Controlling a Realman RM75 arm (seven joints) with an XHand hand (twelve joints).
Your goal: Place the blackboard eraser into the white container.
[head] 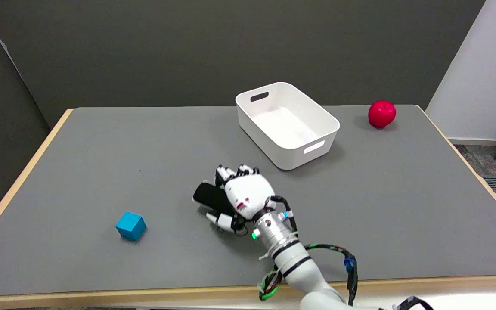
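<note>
Right hand [246, 196]: fingers curled over the blackboard eraser [209, 198], thumb beneath; grip appears closed.
Eraser: at desk [101, 150] centre, low.
White container [286, 122]: at 1 o'clock from hand, empty.
Advice: lift clear above the rim before crossing.

Even soft overhead light, faint shadows, sharp focus throughout.

No readable text, label, brand, number or sign is showing anywhere. The white container [288, 125], the blue cube [131, 225] and the red apple [382, 114] are presenting plain surfaces (the small red marks on the right hand [240, 197] are staying illegible).
</note>
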